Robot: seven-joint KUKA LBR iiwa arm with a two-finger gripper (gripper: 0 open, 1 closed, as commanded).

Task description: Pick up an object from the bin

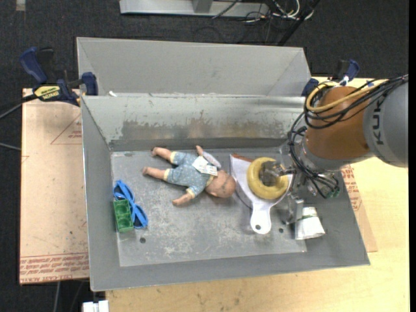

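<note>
The bin [195, 236] holds a few loose things spread over its grey floor. At about 8 o'clock from the floor's middle, a blue toy [127, 197] lies against a green block [121, 215], the block just on its 7 o'clock side. Near the middle lies a doll [192, 174] in pale blue, its legs toward 9 o'clock and its head toward 3 o'clock. Just past the head, at about 3 o'clock on the floor, a yellow ring [260, 188] rests on a white paddle [260, 221], whose handle points toward 6 o'clock. The gripper [294, 208] hangs low at the ring's 4 o'clock side, just beside ring and paddle, under the arm's orange cover [338, 132]. Whether it is open or closed cannot be told, and nothing can be seen held in it. A small white piece [311, 227] lies at the gripper's 4 o'clock, close by it, near the bin's right wall.
</note>
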